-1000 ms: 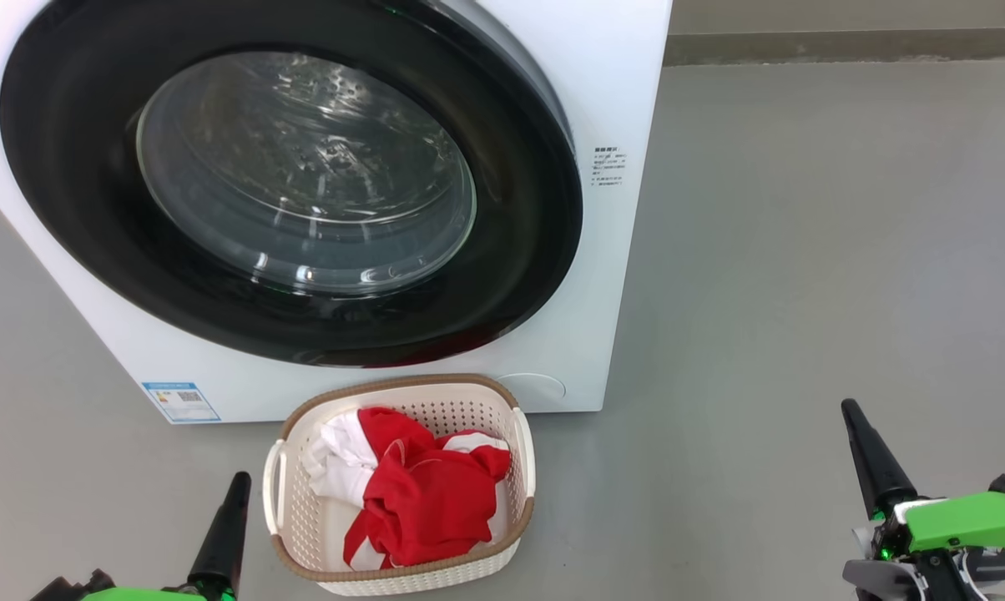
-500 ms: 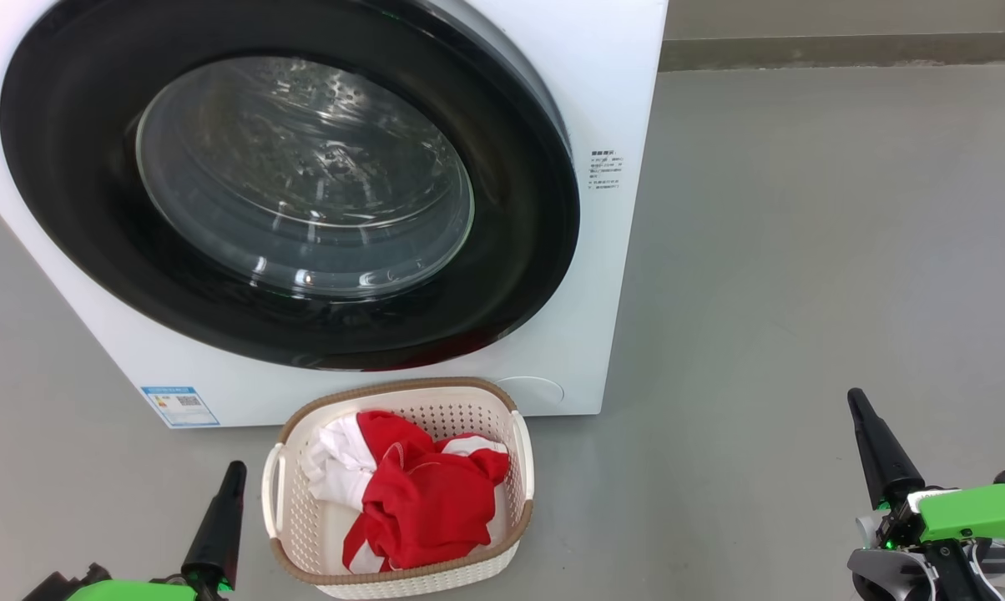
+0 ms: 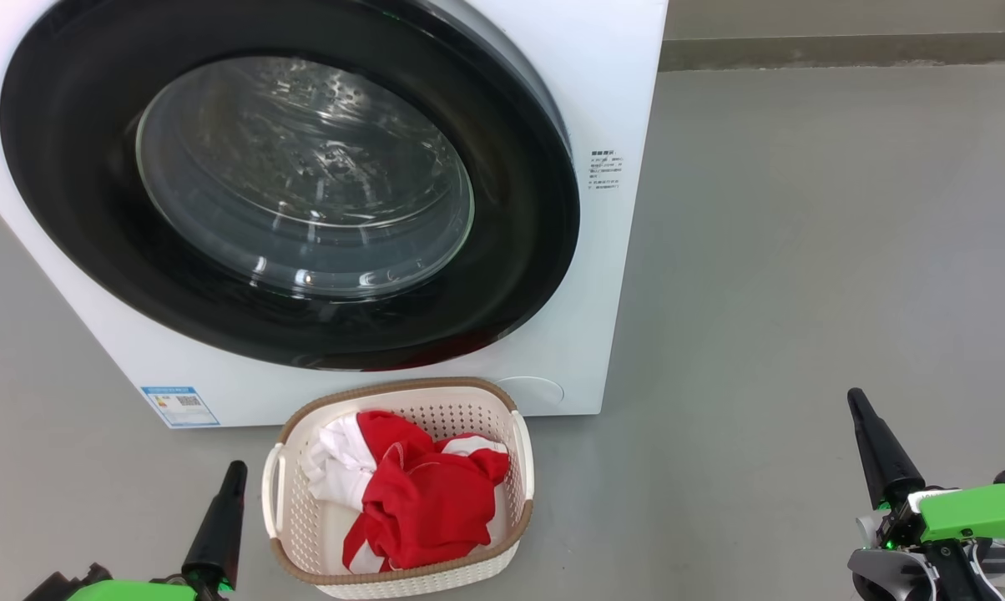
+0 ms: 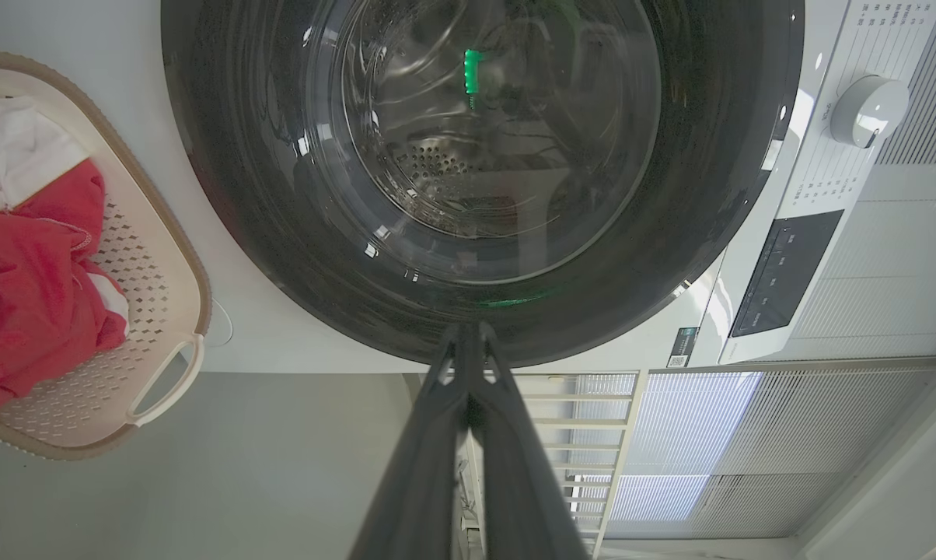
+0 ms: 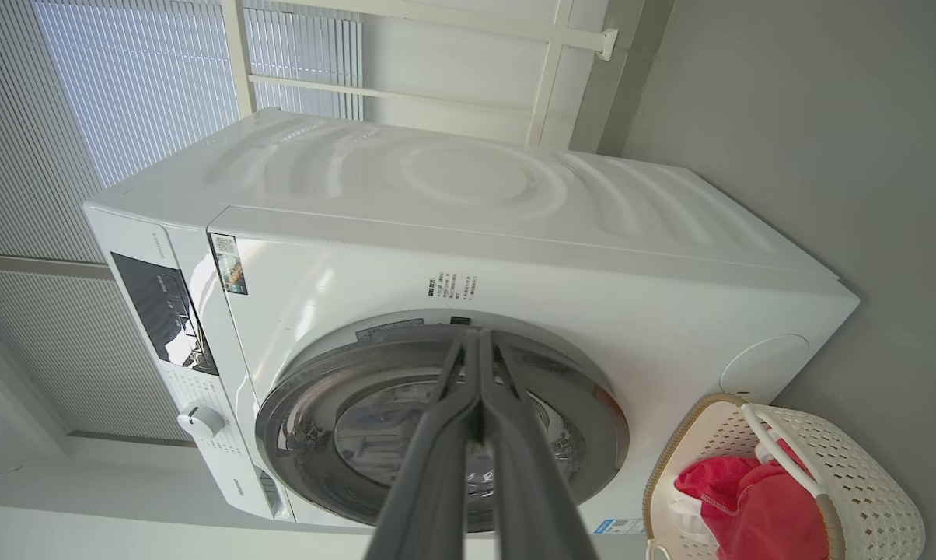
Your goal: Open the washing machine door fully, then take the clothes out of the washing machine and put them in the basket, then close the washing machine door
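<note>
The white washing machine (image 3: 611, 100) (image 5: 515, 233) stands ahead with its door (image 3: 102, 217) (image 4: 242, 194) (image 5: 600, 435) slightly ajar. Through the glass only the steel drum shows. The red and white clothes (image 3: 419, 492) (image 4: 25, 264) (image 5: 748, 505) lie in the cream basket (image 3: 477, 409) (image 4: 165, 365) (image 5: 849, 482) on the floor right before the machine. My left gripper (image 3: 234, 469) (image 4: 468, 330) is shut and empty, low at the basket's left. My right gripper (image 3: 855, 396) (image 5: 476, 336) is shut and empty, well off to the right above bare floor.
Grey floor (image 3: 803, 250) spreads to the right of the machine up to a wall base (image 3: 845, 48). White slatted panels (image 4: 709, 435) (image 5: 126, 85) stand behind and beside the machine. Its control panel and dial (image 4: 868, 109) (image 5: 198, 420) sit on the upper front.
Over the last second the picture shifted slightly and both grippers rose a little; in the last half second nothing moved.
</note>
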### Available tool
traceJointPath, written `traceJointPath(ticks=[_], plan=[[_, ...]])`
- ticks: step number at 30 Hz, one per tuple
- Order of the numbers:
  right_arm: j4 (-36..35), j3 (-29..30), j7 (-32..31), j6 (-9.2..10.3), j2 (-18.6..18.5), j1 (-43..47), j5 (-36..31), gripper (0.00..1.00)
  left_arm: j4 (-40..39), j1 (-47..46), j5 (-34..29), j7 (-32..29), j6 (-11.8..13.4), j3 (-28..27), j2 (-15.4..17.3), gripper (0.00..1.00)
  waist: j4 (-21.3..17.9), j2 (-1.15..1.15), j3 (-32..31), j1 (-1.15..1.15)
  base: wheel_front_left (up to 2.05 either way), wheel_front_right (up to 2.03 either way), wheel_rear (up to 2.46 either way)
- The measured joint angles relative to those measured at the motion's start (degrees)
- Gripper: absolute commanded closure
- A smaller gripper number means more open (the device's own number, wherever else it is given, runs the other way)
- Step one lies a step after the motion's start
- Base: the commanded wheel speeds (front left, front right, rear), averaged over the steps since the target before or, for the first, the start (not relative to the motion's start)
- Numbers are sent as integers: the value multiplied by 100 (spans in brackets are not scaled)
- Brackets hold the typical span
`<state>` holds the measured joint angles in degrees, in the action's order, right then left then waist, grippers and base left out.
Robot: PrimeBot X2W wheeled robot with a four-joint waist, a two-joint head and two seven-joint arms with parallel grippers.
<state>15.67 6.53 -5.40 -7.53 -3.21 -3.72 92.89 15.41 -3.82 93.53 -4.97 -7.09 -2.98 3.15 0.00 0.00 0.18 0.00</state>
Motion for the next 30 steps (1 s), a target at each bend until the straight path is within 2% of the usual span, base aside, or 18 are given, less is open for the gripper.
traceJointPath(ticks=[30], plan=[[0, 22, -18, 0, 18, 0, -4, 100, 0, 0, -9, -51, 0, -48, -23, 100, 0, 0, 0, 0, 0, 0, 0]])
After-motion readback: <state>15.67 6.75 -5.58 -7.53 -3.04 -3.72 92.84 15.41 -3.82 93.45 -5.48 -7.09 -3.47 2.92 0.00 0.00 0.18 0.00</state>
